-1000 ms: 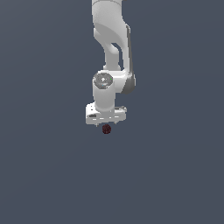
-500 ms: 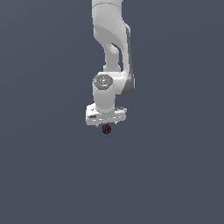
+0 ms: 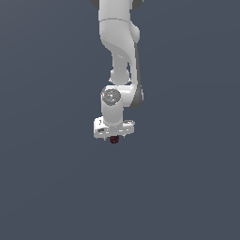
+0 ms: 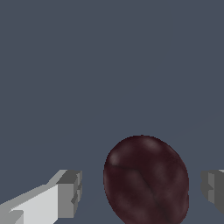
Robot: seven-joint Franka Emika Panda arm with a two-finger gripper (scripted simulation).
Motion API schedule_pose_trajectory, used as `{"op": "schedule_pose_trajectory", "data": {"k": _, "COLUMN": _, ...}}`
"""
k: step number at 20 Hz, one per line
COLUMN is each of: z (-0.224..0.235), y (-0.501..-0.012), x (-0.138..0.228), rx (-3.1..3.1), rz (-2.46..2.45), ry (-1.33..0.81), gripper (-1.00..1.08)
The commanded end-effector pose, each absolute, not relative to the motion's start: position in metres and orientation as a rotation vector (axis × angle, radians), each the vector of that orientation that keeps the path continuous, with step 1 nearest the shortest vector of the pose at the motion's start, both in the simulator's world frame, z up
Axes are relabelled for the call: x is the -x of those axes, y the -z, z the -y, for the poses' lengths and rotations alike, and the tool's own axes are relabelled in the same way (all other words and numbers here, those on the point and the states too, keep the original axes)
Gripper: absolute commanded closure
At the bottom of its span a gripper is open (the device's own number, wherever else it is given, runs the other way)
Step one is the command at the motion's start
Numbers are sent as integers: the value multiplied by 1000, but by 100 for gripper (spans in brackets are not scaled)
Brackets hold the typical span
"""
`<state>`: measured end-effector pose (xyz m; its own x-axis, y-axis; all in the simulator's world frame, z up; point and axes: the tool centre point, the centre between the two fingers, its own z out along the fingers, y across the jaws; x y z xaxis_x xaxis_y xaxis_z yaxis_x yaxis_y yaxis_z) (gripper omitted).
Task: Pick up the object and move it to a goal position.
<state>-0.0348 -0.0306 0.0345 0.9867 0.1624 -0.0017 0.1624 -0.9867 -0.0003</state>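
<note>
Your object, the dark maroon ball, sits between the two fingertips of the gripper in the wrist view, with mottled lighter streaks across its surface. One grey fingertip pad stands off to one side of it with a clear strip of background showing between pad and ball; the other pad is at the frame's edge on the opposite side, also with a narrow gap before the ball. So the fingers are spread and neither one touches the ball in this picture. In the exterior view you see the ball as a tiny dark red speck just under the white gripper body, peeking out below its lower edge, roughly centred beneath it. Whether it rests on a surface you cannot tell, since the plain grey-blue background gives no edge or shadow. Above the gripper the white arm rises upright to the top of the frame. Compared with a second ago, the arm and the gripper have moved down in the exterior view; the ball holds nearly the same place, and the gripper now covers more of it.
</note>
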Motion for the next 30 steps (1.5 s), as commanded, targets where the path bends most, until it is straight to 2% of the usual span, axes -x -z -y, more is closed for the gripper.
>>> {"op": "schedule_pose_trajectory", "data": {"k": 1, "z": 31, "y": -29, "x": 34, "rx": 3131, "rz": 257, "ry": 0, "gripper": -92}}
{"op": "schedule_pose_trajectory", "data": {"k": 3, "z": 31, "y": -28, "x": 34, "rx": 3131, "rz": 257, "ry": 0, "gripper": -92}}
{"op": "schedule_pose_trajectory", "data": {"k": 4, "z": 31, "y": -28, "x": 34, "rx": 3131, "rz": 257, "ry": 0, "gripper": 108}}
{"op": "schedule_pose_trajectory", "data": {"k": 19, "z": 36, "y": -32, "x": 29, "rx": 3131, "rz": 256, "ry": 0, "gripper": 108}}
{"op": "schedule_pose_trajectory", "data": {"k": 30, "z": 74, "y": -59, "x": -8, "rx": 3131, "rz": 256, "ry": 0, "gripper": 108}}
